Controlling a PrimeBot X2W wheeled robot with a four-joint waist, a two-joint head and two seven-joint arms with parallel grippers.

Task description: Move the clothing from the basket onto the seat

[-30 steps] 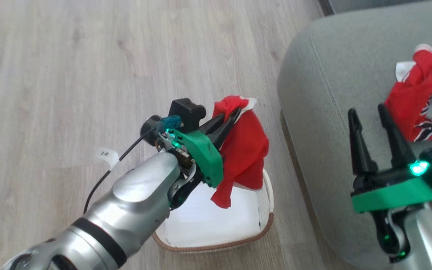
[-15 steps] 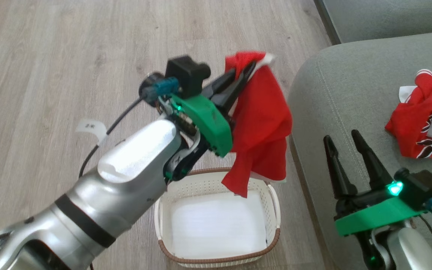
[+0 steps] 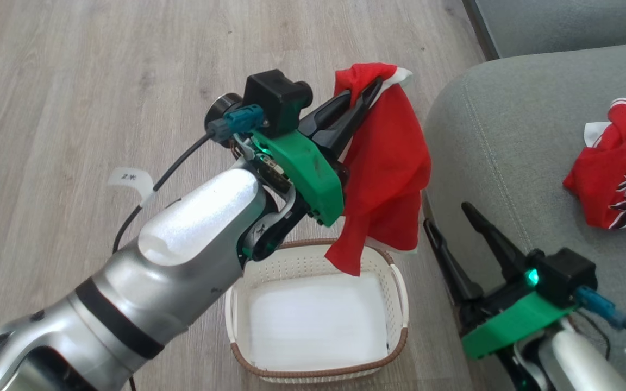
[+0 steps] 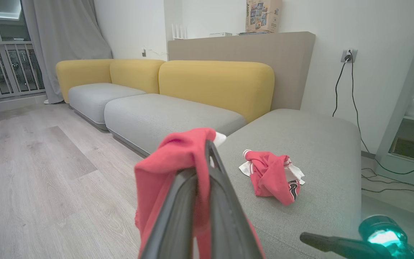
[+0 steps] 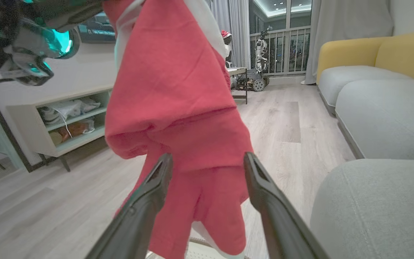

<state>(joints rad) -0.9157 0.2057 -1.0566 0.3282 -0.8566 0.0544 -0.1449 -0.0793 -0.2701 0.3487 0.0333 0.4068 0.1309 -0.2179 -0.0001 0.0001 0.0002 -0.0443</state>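
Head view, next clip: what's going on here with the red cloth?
The left gripper is shut on a red garment with white trim, holding it over the small cream perforated basket, beside the large grey-green sofa seat. A crumpled red jersey with black numerals lies on that seat. The right gripper is open near the seat's edge, holding nothing.

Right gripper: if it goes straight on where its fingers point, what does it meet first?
Probably the hanging red garment held by the left gripper, straight ahead of the right gripper, though depth is unclear.
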